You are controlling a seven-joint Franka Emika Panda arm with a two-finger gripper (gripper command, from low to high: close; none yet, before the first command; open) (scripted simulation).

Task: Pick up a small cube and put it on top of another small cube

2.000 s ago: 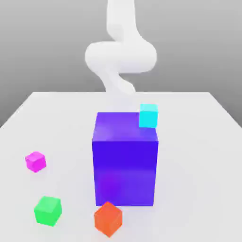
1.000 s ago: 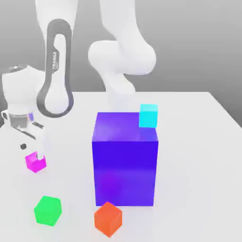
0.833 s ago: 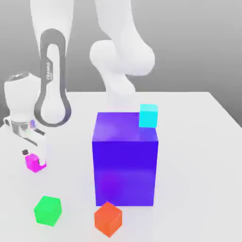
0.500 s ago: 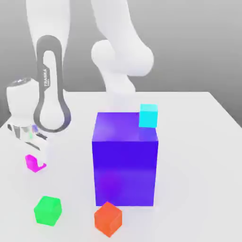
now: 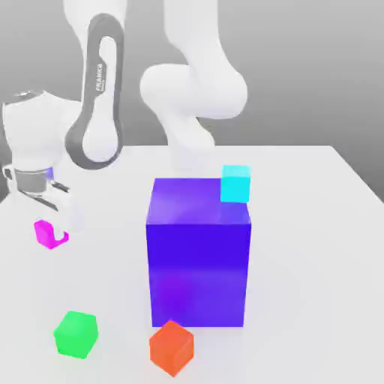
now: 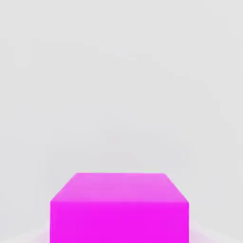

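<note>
The small magenta-pink cube (image 5: 43, 234) hangs just above the white table at the exterior view's left, between my gripper's (image 5: 51, 229) white fingers. The gripper is shut on it and the white hand stands upright over it. In the hand view the same cube (image 6: 118, 209) sits close up, with the pale table behind it. Other small cubes lie apart from it: a green one (image 5: 76, 334) at the front left, an orange-red one (image 5: 172, 347) at the front, and a cyan one (image 5: 235, 184) further back.
A big blue-purple block (image 5: 199, 262) stands in the middle of the table (image 5: 315, 247). The cyan cube shows at its far right top corner; whether it rests on the block or behind it I cannot tell. My arm's base rises behind the block.
The gripper came down around the magenta-pink cube, shut on it and lifted it off the table, slightly toward the exterior view's left. The other cubes have not moved.
</note>
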